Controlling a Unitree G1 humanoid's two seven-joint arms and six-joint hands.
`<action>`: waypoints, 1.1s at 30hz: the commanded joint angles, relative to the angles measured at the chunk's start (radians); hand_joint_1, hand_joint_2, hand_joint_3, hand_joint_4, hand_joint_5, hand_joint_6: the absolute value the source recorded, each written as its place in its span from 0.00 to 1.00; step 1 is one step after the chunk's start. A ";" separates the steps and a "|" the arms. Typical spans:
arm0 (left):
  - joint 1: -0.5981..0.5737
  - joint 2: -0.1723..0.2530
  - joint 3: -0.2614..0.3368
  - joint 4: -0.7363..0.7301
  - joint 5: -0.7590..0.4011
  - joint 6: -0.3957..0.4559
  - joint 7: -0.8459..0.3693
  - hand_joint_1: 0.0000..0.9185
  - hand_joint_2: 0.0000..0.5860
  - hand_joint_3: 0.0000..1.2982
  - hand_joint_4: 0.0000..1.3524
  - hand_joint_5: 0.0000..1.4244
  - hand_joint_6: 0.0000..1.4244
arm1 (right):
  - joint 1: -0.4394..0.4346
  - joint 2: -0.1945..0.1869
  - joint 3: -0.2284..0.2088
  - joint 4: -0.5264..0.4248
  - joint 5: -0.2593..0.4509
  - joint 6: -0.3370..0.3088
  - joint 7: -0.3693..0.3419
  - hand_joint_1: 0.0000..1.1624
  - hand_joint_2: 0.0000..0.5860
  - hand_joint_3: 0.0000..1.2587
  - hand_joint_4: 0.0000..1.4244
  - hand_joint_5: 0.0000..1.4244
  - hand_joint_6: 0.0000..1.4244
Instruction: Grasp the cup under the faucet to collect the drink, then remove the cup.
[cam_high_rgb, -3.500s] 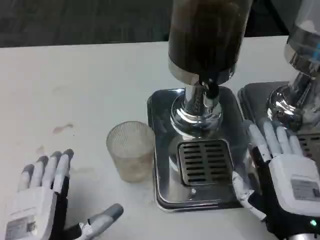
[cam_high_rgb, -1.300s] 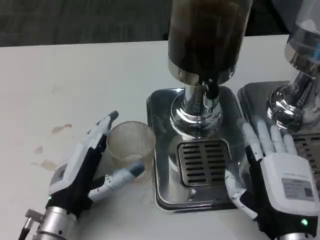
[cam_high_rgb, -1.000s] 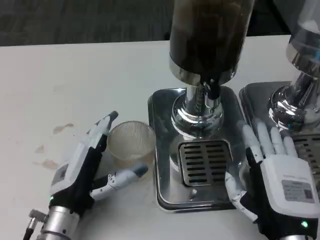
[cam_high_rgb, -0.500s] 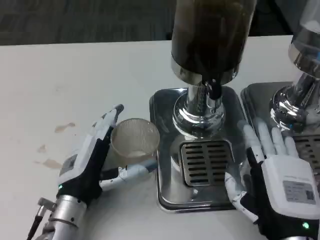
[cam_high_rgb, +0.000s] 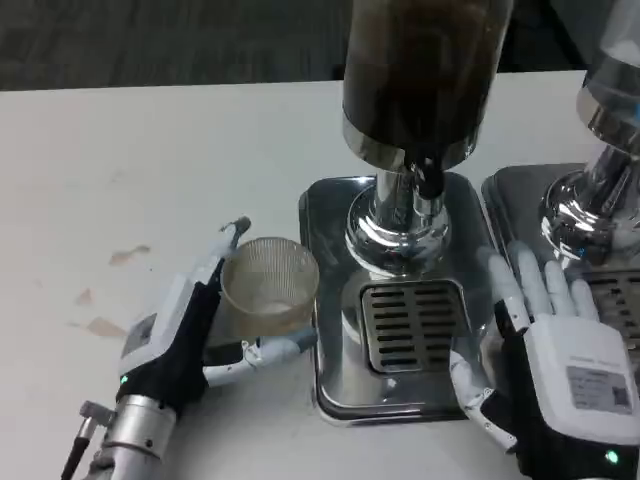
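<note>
Your left hand (cam_high_rgb: 185, 330) is starting to close around the clear cup (cam_high_rgb: 268, 285) on the counter (cam_high_rgb: 150, 170), just left of the dispenser's drip tray (cam_high_rgb: 405, 330). Your right hand (cam_high_rgb: 555, 350) rests spread and empty at the tray's right edge.

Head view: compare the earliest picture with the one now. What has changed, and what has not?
The left hand moved up from the table's near edge to the cup and began to close its fingers around it; the cup shifted slightly toward the drip tray. The right hand and dispenser stayed put.
</note>
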 joint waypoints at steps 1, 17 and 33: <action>-0.009 -0.008 -0.002 0.008 -0.003 -0.009 0.030 0.59 0.10 0.20 0.23 0.34 0.34 | 0.001 0.003 -0.002 -0.021 0.000 0.002 0.006 0.25 0.92 0.07 0.00 0.00 0.00; -0.012 -0.013 -0.021 0.005 0.023 -0.003 0.134 0.71 0.02 0.62 0.71 0.81 0.85 | -0.004 0.013 -0.004 -0.010 0.006 -0.004 0.002 0.24 0.90 0.07 0.00 0.00 0.00; -0.003 0.013 -0.012 -0.124 0.046 -0.064 0.193 0.65 0.00 0.60 0.70 0.78 0.86 | -0.009 0.010 -0.018 -0.016 0.001 -0.004 -0.023 0.23 0.91 0.07 0.00 0.00 0.00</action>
